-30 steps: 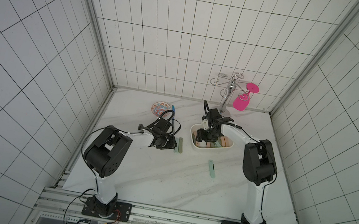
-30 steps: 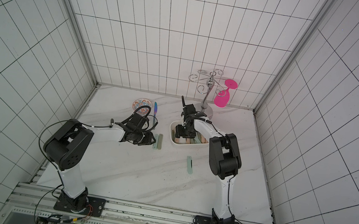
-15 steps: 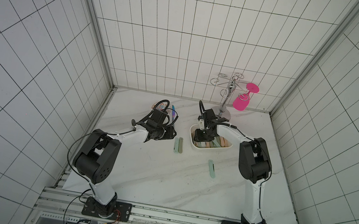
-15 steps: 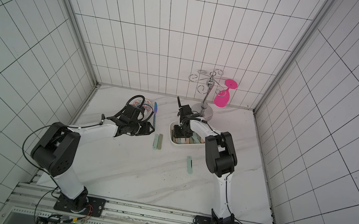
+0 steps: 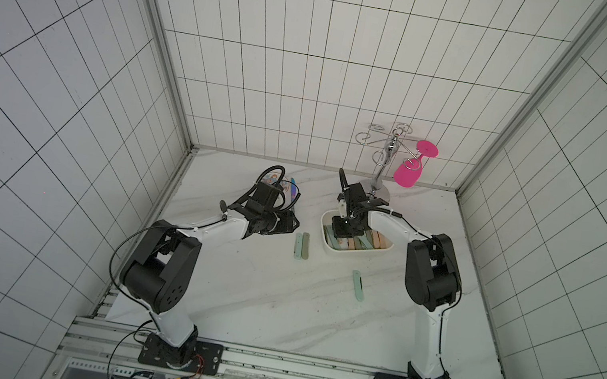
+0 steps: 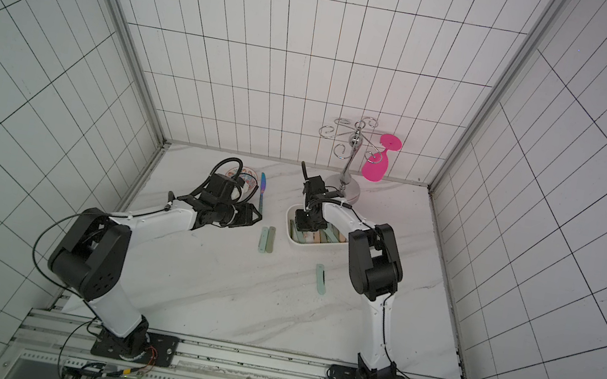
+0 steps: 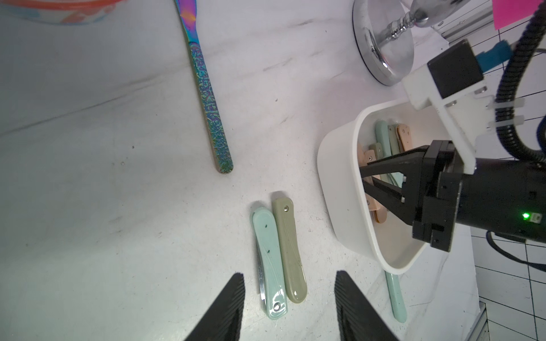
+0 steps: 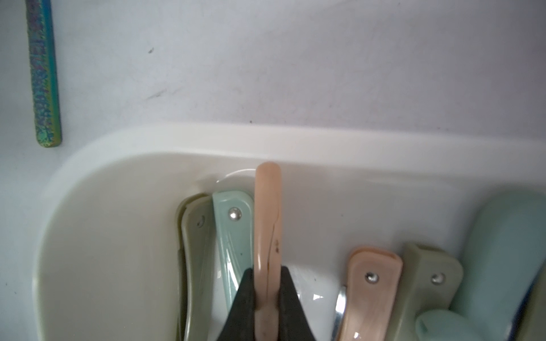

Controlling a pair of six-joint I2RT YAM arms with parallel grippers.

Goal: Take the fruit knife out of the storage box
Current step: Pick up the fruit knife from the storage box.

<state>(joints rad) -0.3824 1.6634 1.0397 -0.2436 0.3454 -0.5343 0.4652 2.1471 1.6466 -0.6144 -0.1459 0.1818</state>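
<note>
grip: right claw [image 8: 267, 285] is clamped shut on a peach knife [image 8: 267, 212], which is held on edge inside the white box [image 8: 295, 138], not yet lifted clear of its walls. more folded knives in mint, olive and peach are seen lying in the box on both sides of it. left claw [image 7: 291, 298] is held open and empty above the table [image 7: 118, 206], close to a mint knife [image 7: 269, 259] and an olive knife [image 7: 288, 245] laid side by side, touching, just beside the box. a second mint knife [image 5: 356, 291] is laid alone on the table, nearer the arm bases. a rainbow table knife [image 7: 206, 88] is placed beside a patterned bowl [image 7: 59, 13]. behind the box a chrome rack [image 5: 382, 191] is set, with a pink glass [image 5: 405, 175] hung upside down.
</note>
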